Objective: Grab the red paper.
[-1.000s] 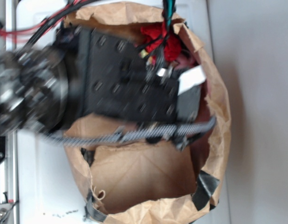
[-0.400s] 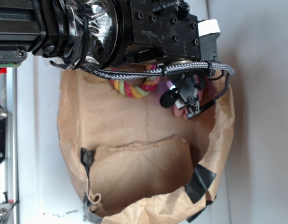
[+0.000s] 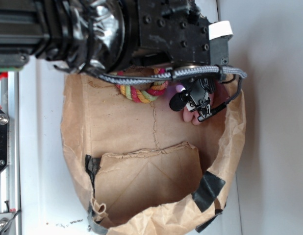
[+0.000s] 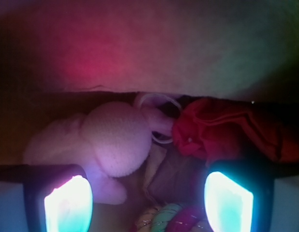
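Brown paper bag [image 3: 141,127] on white surface [image 3: 43,147] (pale wall [image 3: 274,122] beside).

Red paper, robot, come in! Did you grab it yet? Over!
Gripper open, nothing held. Red paper ahead, right of centre, not grabbed. Pink toy beside it, touching, filling the left. Rope ring just below the fingers.

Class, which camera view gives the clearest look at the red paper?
The wrist view. There the red paper lies crumpled beside the pink toy, ahead of the open gripper. In the exterior view the arm covers that end of the bag, so no red paper shows.
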### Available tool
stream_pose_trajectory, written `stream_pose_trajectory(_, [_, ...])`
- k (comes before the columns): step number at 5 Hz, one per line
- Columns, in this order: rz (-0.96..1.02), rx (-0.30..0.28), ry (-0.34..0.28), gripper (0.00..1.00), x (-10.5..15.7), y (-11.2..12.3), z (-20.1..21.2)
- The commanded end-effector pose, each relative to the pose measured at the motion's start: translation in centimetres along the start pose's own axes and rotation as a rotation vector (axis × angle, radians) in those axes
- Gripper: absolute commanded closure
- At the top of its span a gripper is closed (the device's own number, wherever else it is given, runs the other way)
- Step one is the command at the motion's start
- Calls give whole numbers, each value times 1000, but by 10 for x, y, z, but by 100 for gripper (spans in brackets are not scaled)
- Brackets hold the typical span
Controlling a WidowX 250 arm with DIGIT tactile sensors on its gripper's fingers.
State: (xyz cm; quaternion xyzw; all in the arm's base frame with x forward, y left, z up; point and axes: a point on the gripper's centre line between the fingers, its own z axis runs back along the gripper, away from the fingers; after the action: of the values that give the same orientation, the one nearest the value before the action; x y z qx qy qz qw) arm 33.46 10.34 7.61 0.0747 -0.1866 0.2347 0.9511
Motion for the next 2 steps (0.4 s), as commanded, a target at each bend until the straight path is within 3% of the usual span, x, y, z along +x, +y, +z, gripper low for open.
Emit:
stream_pose_trajectory(1, [5,-23,-52,0,14,0,29])
stream_pose_trajectory(2, [-16,-57,-50,0,8,-8,41])
